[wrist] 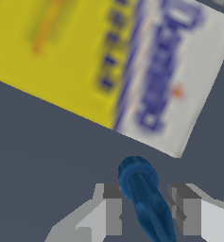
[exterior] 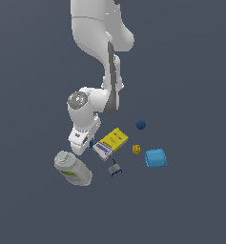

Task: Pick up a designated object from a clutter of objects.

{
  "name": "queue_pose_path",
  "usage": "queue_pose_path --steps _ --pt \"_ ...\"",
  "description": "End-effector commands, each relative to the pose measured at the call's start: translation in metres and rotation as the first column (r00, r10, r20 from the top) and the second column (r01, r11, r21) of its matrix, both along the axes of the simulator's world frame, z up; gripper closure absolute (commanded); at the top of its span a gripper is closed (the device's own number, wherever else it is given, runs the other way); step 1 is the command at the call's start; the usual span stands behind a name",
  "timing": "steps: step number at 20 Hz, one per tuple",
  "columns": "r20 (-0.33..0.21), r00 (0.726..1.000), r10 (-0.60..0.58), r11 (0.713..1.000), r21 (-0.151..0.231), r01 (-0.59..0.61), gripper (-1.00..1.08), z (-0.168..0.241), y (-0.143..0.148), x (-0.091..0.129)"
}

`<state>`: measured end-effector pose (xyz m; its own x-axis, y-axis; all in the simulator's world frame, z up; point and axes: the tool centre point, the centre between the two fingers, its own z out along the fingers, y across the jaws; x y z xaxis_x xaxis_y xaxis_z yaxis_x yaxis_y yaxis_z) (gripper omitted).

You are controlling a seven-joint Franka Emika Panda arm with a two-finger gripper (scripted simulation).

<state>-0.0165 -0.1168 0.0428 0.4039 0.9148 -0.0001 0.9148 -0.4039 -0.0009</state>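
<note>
While my gripper (wrist: pixel 144 208) sits low over the floor, its two grey fingers (wrist: pixel 111 208) stand a little apart, one on each side of the dark blue piece (wrist: pixel 144 198); a narrow gap shows on both sides, so I am around it and not yet pressing on it. In the wrist view this piece looks like a short rod with a rounded knob at one end. Its long axis runs between my fingers, the knobbed end pointing away from my wrist toward the yellow box (wrist: pixel 71 52), stopping just short of it.

The box lies flat just beyond, yellow over most of its face and white with blue print at one end, its near edge skewed to my fingers.

In the exterior view my gripper (exterior: pixel 84 141) comes down just beside the box's (exterior: pixel 113 140) white end, and only a sliver of the blue piece (exterior: pixel 91 143) shows. The whitish bottle with green label (exterior: pixel 74 168) lies on its side near my hand. A small grey-and-blue piece (exterior: pixel 115 169) sits near the box. Farther off are a tiny yellow cube (exterior: pixel 136 149), a light blue cylinder (exterior: pixel 156 158) and a rounder dark blue piece (exterior: pixel 140 125).
</note>
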Motion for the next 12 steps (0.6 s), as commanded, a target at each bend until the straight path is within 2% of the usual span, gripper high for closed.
queue_pose_path --steps 1,12 --pt "0.001 1.0 0.0 1.0 0.0 0.0 1.08 -0.0003 -0.0001 0.0004" --pt "0.001 1.0 0.0 1.0 0.0 0.0 1.08 0.0019 -0.0009 0.0012"
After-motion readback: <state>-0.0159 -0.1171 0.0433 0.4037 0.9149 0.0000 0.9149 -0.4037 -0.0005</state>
